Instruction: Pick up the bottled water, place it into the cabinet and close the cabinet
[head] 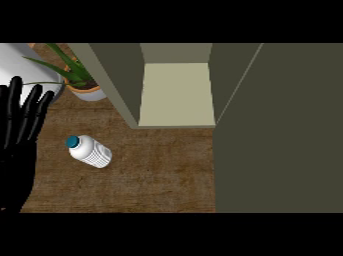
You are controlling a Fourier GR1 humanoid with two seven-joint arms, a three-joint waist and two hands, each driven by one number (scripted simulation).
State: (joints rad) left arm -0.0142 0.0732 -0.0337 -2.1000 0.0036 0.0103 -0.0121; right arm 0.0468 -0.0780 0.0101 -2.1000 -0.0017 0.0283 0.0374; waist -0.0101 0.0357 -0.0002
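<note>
A small white water bottle (90,151) with a blue cap lies on its side on the brown wooden counter (159,170), cap pointing up-left. My left hand (10,135) rests open at the left edge, fingers up, a short way left of the bottle and not touching it. The olive-green cabinet (178,95) stands open behind the bottle, showing a pale inner shelf. Its open door (288,130) fills the right side of the view. My right hand shows nowhere.
A potted green plant (76,75) in a terracotta pot stands at the back left, beside the cabinet's left wall. A large white rounded object (11,67) sits in the top-left corner behind my left hand.
</note>
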